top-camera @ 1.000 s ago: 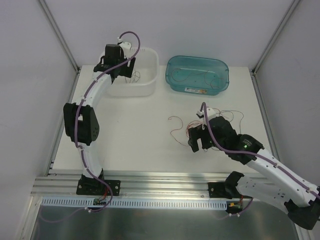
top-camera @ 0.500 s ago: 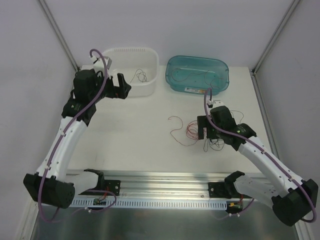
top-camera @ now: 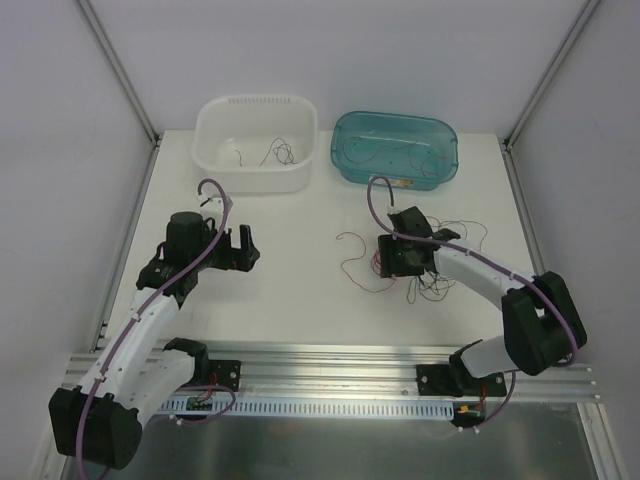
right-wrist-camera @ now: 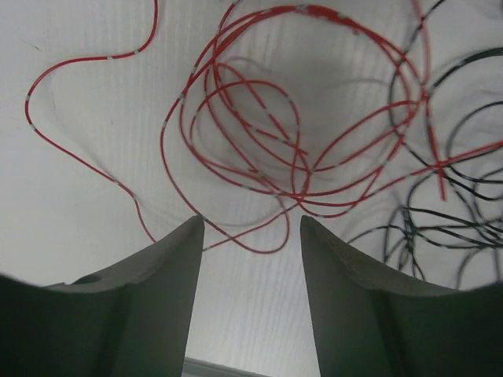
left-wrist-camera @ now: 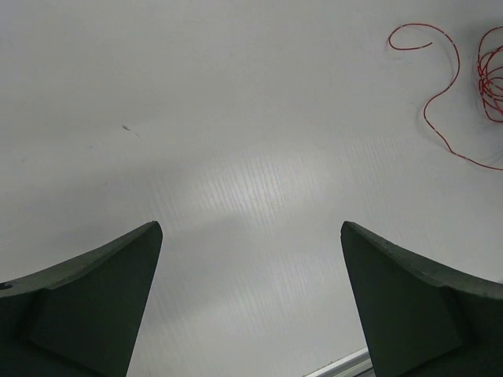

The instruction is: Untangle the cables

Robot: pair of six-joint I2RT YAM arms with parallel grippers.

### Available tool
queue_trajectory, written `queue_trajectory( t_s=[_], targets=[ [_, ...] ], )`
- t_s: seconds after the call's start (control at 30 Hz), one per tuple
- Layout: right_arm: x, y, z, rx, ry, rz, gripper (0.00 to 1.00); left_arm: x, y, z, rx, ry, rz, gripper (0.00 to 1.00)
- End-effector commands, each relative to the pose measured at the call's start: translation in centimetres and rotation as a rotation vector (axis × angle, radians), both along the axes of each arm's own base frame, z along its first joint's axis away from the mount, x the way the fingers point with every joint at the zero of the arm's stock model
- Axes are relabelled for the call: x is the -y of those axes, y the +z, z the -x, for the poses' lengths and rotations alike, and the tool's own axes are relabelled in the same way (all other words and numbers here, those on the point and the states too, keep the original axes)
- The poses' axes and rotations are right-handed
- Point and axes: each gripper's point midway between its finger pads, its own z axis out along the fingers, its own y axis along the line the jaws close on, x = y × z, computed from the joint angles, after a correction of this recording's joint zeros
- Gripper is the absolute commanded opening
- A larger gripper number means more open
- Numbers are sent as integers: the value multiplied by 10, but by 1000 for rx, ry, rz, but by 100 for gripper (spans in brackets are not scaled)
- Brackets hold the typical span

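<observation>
The cables are a loose tangle of thin red (top-camera: 362, 262) and black (top-camera: 440, 285) wires on the table right of centre. My right gripper (top-camera: 388, 262) hovers low over this tangle, open and empty. In the right wrist view the red coils (right-wrist-camera: 299, 133) lie just beyond the right gripper (right-wrist-camera: 251, 220), and the black wires (right-wrist-camera: 448, 216) lie to the right. My left gripper (top-camera: 250, 248) is open and empty over bare table at the left. In the left wrist view the left gripper (left-wrist-camera: 250, 228) is wide open, and a red cable end (left-wrist-camera: 440, 102) shows at the top right.
A white basket (top-camera: 210, 140) at the back left holds a few thin wires (top-camera: 280, 153). A teal bin (top-camera: 345, 165) at the back centre-right holds more wires (top-camera: 395, 150). A metal rail (top-camera: 330, 365) runs along the near table edge.
My left arm has pulled back from the white basket to the table's left-middle, its gripper empty. My right gripper has moved down over the red coils.
</observation>
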Motion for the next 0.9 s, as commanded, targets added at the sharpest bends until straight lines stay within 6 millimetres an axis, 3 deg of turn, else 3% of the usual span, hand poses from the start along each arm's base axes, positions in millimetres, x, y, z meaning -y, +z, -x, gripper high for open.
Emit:
queue_trajectory(
  t_s=[0.0, 0.07, 0.17, 0.3, 0.5, 0.6, 0.7, 0.77, 0.83, 0.87],
  targets=[
    [-40, -1, -8, -25, 54, -109, 54, 1, 22, -8, 84, 14, 19, 98],
    [-62, 2, -12, -26, 97, -108, 49, 4, 20, -7, 74, 2, 29, 98],
    [-95, 5, -2, -26, 173, -98, 32, 6, 21, -6, 70, -9, 41, 98],
    [-138, 15, 5, -27, 235, -135, 5, 9, 19, -5, 61, -21, 51, 98],
    [-148, 46, 12, 28, 269, -164, 1, 16, 15, -2, 32, -54, 76, 98],
    [-147, 81, 16, 79, 288, -210, 1, 21, 16, -1, 25, -78, 88, 97],
    [-148, 141, 21, 180, 323, -277, 1, 24, 13, -1, 11, -90, 97, 98],
    [-142, 195, 24, 290, 346, -325, 1, 25, 12, -1, 2, -99, 102, 97],
    [-131, 231, 22, 384, 336, -334, 1, 26, 11, 0, -2, -106, 105, 97],
    [-119, 267, 22, 480, 328, -353, 1, 27, 11, 0, -1, -107, 106, 97]
  ],
)
